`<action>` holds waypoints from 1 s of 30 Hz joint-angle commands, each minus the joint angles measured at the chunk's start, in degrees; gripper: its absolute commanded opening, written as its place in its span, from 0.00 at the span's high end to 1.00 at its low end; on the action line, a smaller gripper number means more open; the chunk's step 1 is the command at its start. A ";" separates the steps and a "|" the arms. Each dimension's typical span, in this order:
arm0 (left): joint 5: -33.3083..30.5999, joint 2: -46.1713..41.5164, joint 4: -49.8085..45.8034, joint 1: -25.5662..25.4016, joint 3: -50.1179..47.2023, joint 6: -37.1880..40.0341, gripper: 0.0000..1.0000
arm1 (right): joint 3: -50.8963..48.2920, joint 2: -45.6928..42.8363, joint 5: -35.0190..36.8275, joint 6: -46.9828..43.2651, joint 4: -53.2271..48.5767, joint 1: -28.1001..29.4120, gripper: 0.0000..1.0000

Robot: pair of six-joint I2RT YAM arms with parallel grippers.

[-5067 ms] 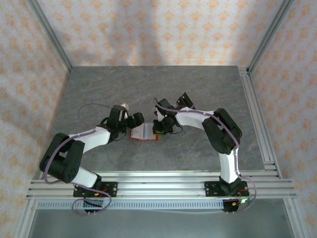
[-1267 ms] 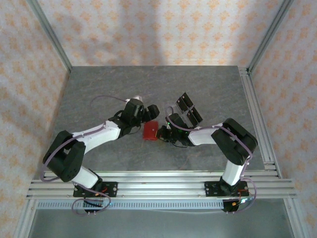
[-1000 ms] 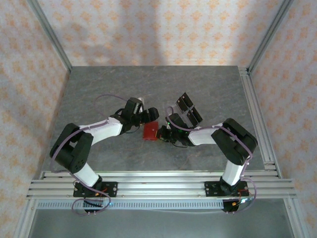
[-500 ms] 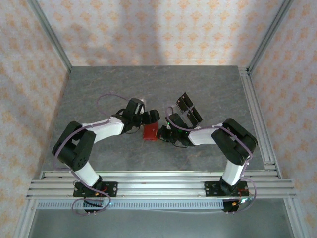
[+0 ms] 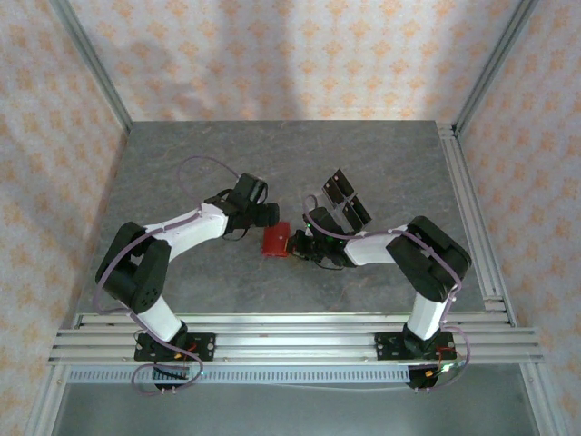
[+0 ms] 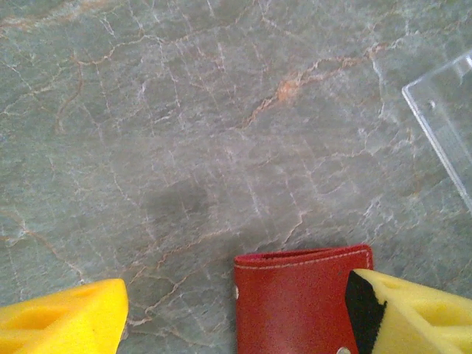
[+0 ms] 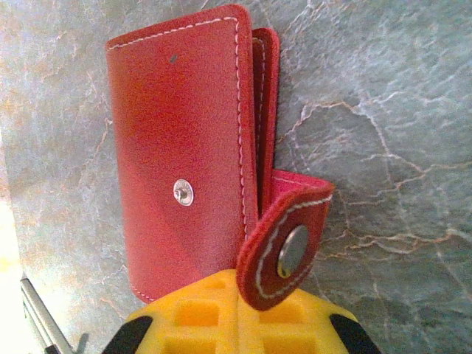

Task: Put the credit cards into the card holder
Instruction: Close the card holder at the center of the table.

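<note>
The small red leather folding wallet lies closed in the middle of the grey veined stone counter. Its long axis points away from the clenched right tool, with the loose strap at this tool's tips. The left tool hangs released above one edge, and pale orange-patterned walls surround the counter.

Soft, even light from above; faint shadows smear the back wall in the upper middle (wrist close-ups sharp, bottom edges slightly blurred)

The top view looks down from afar; both wrist views sit close over the card holder.
</note>
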 commanded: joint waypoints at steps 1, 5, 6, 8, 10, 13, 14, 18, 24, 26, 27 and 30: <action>-1.41 1.59 -3.17 -0.64 1.09 3.13 0.21 | 0.35 2.07 1.50 -0.63 -3.76 0.08 1.00; -1.57 3.45 -2.97 -0.86 1.18 3.11 0.22 | 0.27 1.99 1.59 -0.71 -3.82 0.08 1.00; -1.69 3.82 -3.01 -0.90 1.18 3.13 0.22 | 0.27 2.06 1.61 -0.65 -3.81 0.06 1.00; -2.09 4.61 -2.97 -1.08 1.09 3.16 0.22 | 0.27 1.98 1.55 -0.71 -3.89 0.08 1.00; -2.71 5.33 -3.22 -1.29 1.09 3.01 0.22 | 0.26 2.05 1.55 -0.70 -3.89 0.08 1.00; -4.47 5.90 -3.64 -1.51 0.90 2.40 0.23 | 0.19 2.02 1.52 -0.79 -3.94 0.08 1.00; -5.15 6.15 -4.10 -1.68 1.06 2.18 0.23 | 0.18 2.01 1.48 -0.82 -3.91 0.08 1.00; -8.59 7.43 -5.78 -2.46 1.46 2.08 0.24 | 0.80 1.57 0.88 -1.05 -4.84 0.08 1.00; -8.72 7.65 -4.43 -3.27 -0.28 0.90 0.24 | 6.89 -5.20 -1.19 -4.60 -14.88 -0.21 0.96; -8.36 7.59 -3.67 -3.39 -0.92 0.35 0.25 | 10.46 -8.56 0.27 -7.09 -22.07 -0.26 0.90; -8.23 7.63 -3.23 -3.45 -1.31 0.14 0.25 | 12.72 -9.83 1.55 -8.84 -26.70 -0.42 0.88; -7.90 7.35 -2.41 -3.47 -1.95 -0.52 0.25 | 18.00 -12.25 7.02 -13.16 -38.52 -0.84 0.78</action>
